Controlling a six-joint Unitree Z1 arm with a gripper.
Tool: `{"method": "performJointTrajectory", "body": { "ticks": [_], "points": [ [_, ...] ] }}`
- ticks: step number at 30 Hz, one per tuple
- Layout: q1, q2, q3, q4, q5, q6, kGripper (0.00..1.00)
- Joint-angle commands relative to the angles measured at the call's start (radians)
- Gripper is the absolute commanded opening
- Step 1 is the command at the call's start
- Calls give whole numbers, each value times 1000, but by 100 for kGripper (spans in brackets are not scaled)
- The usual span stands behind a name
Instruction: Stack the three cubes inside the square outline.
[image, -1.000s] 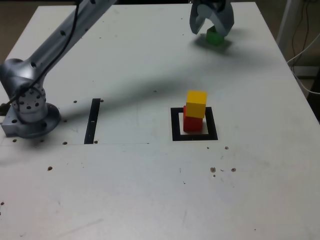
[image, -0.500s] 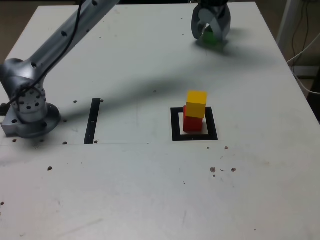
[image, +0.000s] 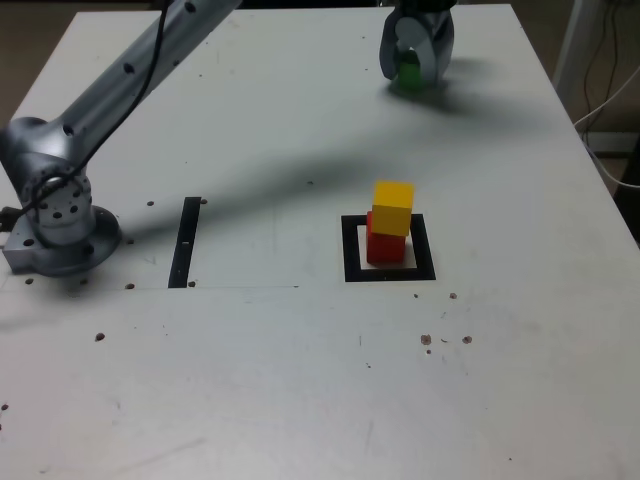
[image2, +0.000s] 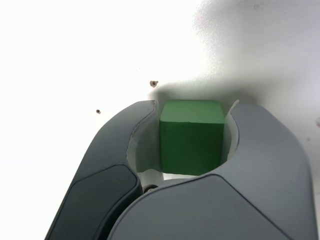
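The pincer (image: 412, 66) is closed around the green cube (image: 408, 75), its two dark jaws pressed against opposite faces of the block. In the wrist view the cube (image2: 191, 136) fills the gap between the jaws, with its top face and one side face showing and the curved jaw tips wrapped round its edges. The pincer (image2: 192, 107) points down at the white worktop (image: 300, 360), and the cube sits low between the jaws; whether it is resting on the surface or just lifted off it cannot be told from either view.

In the exterior view the pincer is at the far end of the worktop, toward that view's right. Well apart from it, nearer the camera and slightly to the exterior view's left of the pincer, lies the square outline (image: 350, 250), a thick black frame with a white centre. Inside the frame stands the red cube (image: 385, 248), and the yellow cube (image: 392, 206) rests on top of it, turned a little and overhanging slightly rather than lined up flush.

Farther from the pincer, toward the exterior view's left, a thin black strip (image: 185, 241) lies flat on the worktop. Beyond that, at the exterior view's left edge, the arm's grey base (image: 55, 215) is bolted down, and the long grey arm link (image: 140, 65) runs from it up and across toward the pincer. Small dark specks are scattered over the surface.
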Motion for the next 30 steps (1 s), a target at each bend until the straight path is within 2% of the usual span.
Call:
{"method": "performJointTrajectory", "body": {
  "ticks": [1,6,9,15,21,27,30],
  "points": [
    [-1,-24,-34,27,-11,-3,20],
    [-14,-68,-68,81,-45,-10,20],
    [-48,-137,-30,95,-38,-33,20],
    [-169,-368,168,95,5,-135,20],
    [-280,-551,429,86,-16,-283,21],
    [-396,-677,605,55,-23,-419,21],
    [-438,-728,699,16,-38,-479,21]
  ]
}}
